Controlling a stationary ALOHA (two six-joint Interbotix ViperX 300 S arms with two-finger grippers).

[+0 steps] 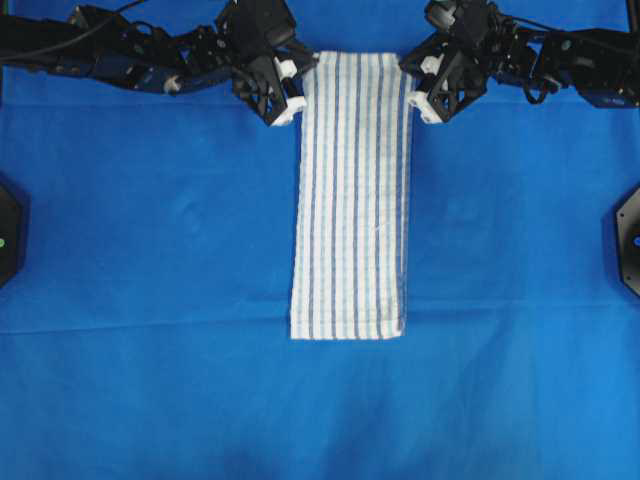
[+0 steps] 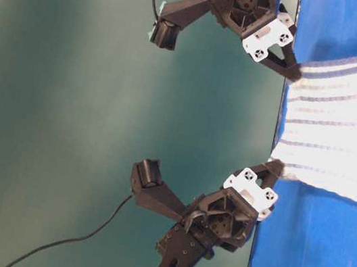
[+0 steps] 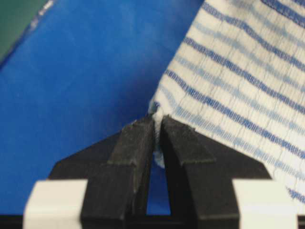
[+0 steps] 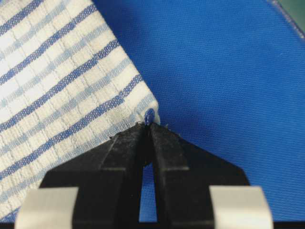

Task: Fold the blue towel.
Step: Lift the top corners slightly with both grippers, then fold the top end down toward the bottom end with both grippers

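Observation:
The blue towel (image 1: 352, 190), white with dark and light blue stripes, lies as a long narrow strip down the middle of the table, its near end folded flat. At its far left corner (image 3: 157, 112), my left gripper (image 1: 302, 90) is shut, with the cloth pinched between the black fingertips (image 3: 138, 136). At the far right corner (image 4: 145, 107), my right gripper (image 1: 409, 88) is shut too, and a small blue fold shows at its tips (image 4: 148, 125). In the table-level view both grippers (image 2: 293, 72) (image 2: 276, 167) hold the towel's end (image 2: 343, 133) at table height.
A plain blue cover (image 1: 150, 250) spreads over the whole table under the towel. Both black arms (image 1: 130, 50) (image 1: 560, 50) reach in along the far edge. Dark fixtures (image 1: 8, 235) (image 1: 630, 240) sit at the left and right edges.

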